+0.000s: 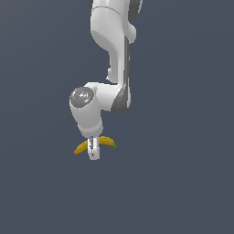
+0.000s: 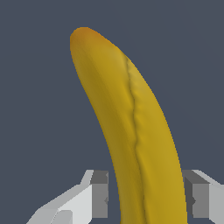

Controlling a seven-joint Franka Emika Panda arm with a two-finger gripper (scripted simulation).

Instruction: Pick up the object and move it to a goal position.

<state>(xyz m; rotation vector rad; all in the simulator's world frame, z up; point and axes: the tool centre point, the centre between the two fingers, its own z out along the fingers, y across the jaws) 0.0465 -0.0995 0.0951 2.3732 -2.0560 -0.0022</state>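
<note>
- Lying on the flat grey floor (image 1: 183,183), the banana (image 1: 106,141) sits under the arm's (image 1: 112,59) wrist, low in the exterior view and a little toward that view's left of centre
- Its long axis runs across the exterior view, arching up in the middle; the dark greenish tip points toward that view's right and the orange-yellow end toward that view's left
- In the wrist view the banana (image 2: 131,131) runs away from the camera with a gentle curve, its orange-tinted end farthest off, and a crease runs along its skin
- The gripper (image 1: 93,153) points straight down over the middle of the banana, hiding that part in the exterior view
- In the wrist view the gripper (image 2: 146,197) straddles the banana, one finger (image 2: 99,194) on each side; a thin gap shows at one finger, the other sits just beside or against the skin, and I cannot tell whether they press it
- The jaws stand a little wider than the banana, not clearly clamped
- Nothing but the banana lies between the fingers
</note>
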